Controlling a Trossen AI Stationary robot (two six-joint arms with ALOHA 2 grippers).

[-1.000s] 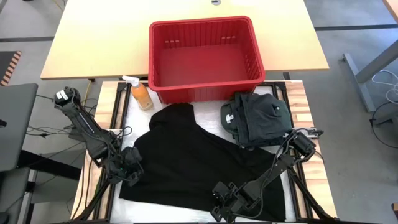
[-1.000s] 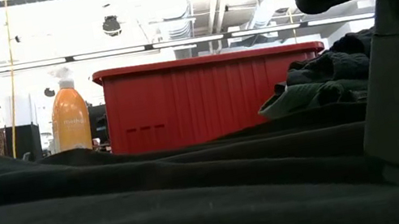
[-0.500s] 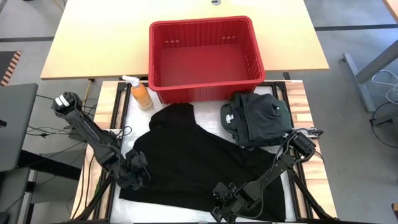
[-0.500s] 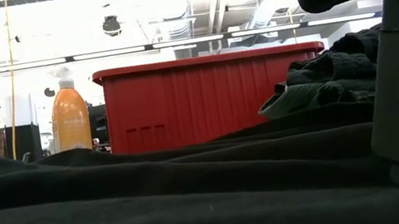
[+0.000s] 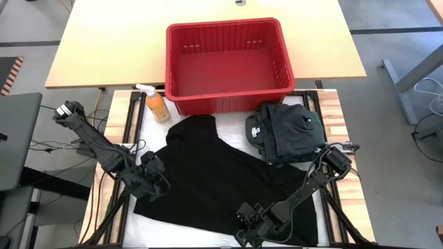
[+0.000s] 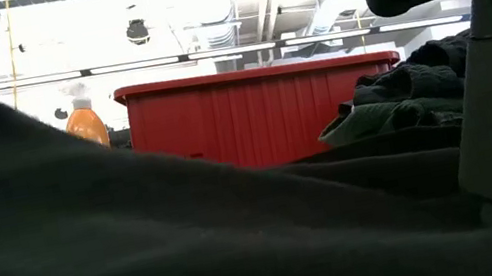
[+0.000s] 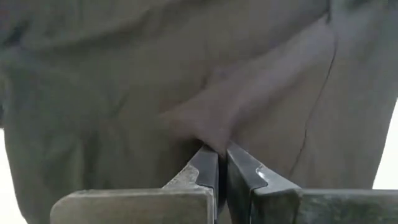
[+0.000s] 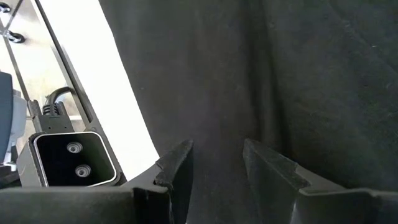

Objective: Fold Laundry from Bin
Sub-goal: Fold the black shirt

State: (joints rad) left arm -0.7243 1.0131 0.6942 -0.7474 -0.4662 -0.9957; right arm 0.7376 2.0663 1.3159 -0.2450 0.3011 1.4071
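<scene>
Left gripper (image 7: 216, 163): fingers pressed together, pinching a fold of the black garment (image 5: 221, 183); this pinch is plain only in the left wrist view. From above, the left gripper (image 5: 154, 171) sits at the garment's 9 o'clock edge, its arm stretching out toward 10 o'clock. The low view alone shows the cloth lifted, a dark slope (image 6: 87, 217) rising toward 10 o'clock and hiding most of the orange spray bottle (image 6: 86, 123).

Right gripper (image 8: 214, 168): fingers spread, with black cloth lying between and beyond them. In the high view it (image 5: 250, 223) lies at the garment's 6 o'clock edge.

A bundled dark green and black pile (image 5: 285, 131) rests at 2 o'clock from the spread garment, just beside it. The red bin (image 5: 227, 63) stands at 12 o'clock, holding no cloth, on a pale wooden table (image 5: 104, 41). The bottle (image 5: 156, 104) stands beside the bin's near-left corner. Ceiling ducts and lights show behind the bin (image 6: 252, 116).
</scene>
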